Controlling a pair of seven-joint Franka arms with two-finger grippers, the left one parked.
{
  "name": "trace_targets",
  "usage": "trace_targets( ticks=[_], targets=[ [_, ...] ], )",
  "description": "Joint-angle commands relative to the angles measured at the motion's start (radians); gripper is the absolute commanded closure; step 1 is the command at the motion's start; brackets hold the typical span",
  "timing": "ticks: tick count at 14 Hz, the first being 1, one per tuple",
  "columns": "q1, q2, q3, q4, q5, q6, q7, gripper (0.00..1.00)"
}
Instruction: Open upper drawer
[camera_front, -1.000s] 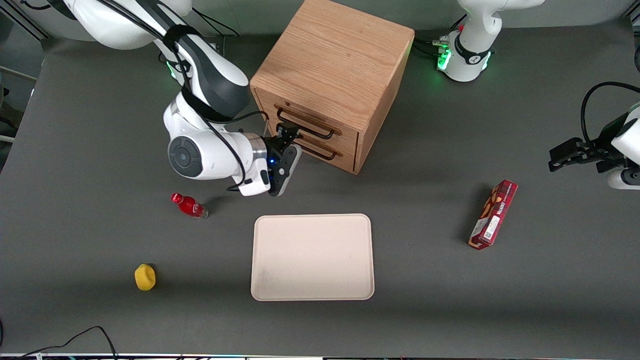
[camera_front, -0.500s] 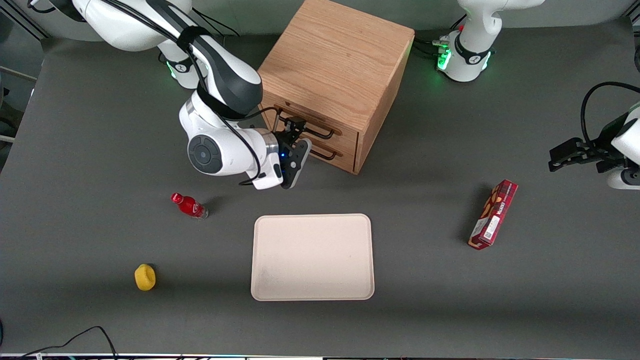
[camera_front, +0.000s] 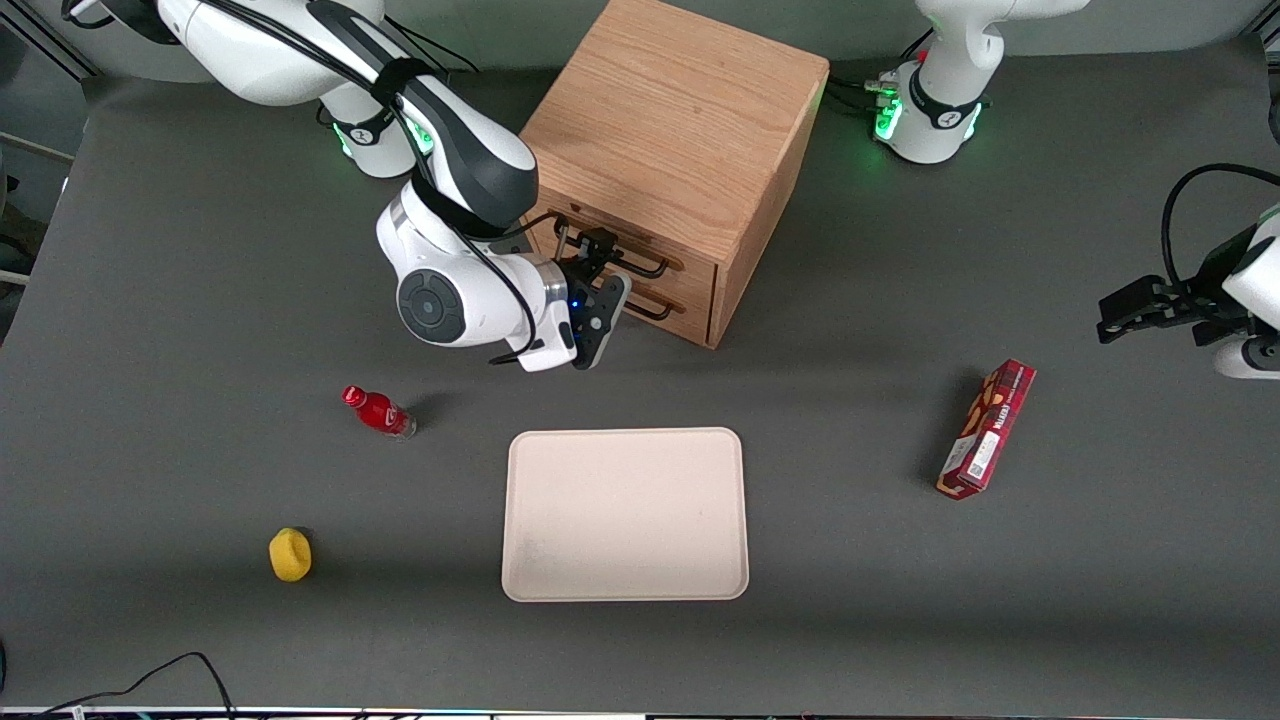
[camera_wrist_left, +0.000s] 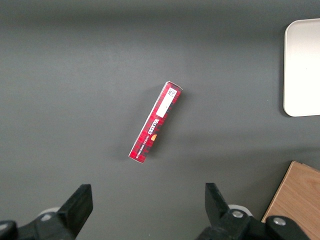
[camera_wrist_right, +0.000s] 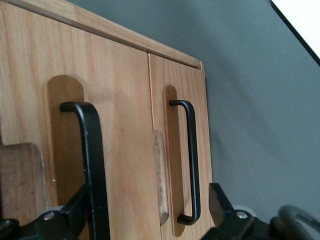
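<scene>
The wooden cabinet (camera_front: 675, 120) stands at the back of the table with both drawers shut. The upper drawer (camera_front: 695, 272) has a black wire handle (camera_front: 645, 268); the lower drawer (camera_front: 690, 312) sits under it. My right gripper (camera_front: 597, 258) is open, right at the drawer fronts at the height of the upper handle. In the right wrist view the gripper (camera_wrist_right: 147, 215) stands wide open against the upper drawer front (camera_wrist_right: 120, 125). The upper handle (camera_wrist_right: 92, 150) runs just inside one fingertip (camera_wrist_right: 75, 215). The lower drawer's handle (camera_wrist_right: 192, 150) lies near the other fingertip.
A beige tray (camera_front: 625, 515) lies nearer the front camera than the cabinet. A red bottle (camera_front: 378, 411) and a yellow object (camera_front: 290, 554) lie toward the working arm's end. A red box (camera_front: 987, 428) lies toward the parked arm's end, also in the left wrist view (camera_wrist_left: 155, 122).
My right gripper has moved in toward the cabinet and down to the upper handle. The drawers have not moved.
</scene>
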Motion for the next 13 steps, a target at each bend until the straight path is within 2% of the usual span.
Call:
trace_targets(
  ticks=[1, 5, 9, 13],
  targets=[
    [-0.01, 0.043, -0.01, 0.04, 0.001, 0.018, -0.016, 0.0],
    [-0.019, 0.155, -0.011, 0.196, -0.127, 0.011, -0.013, 0.0],
    [-0.022, 0.186, -0.045, 0.253, -0.129, 0.001, -0.015, 0.0],
    [-0.024, 0.241, -0.074, 0.359, -0.129, -0.084, -0.016, 0.0]
  ],
)
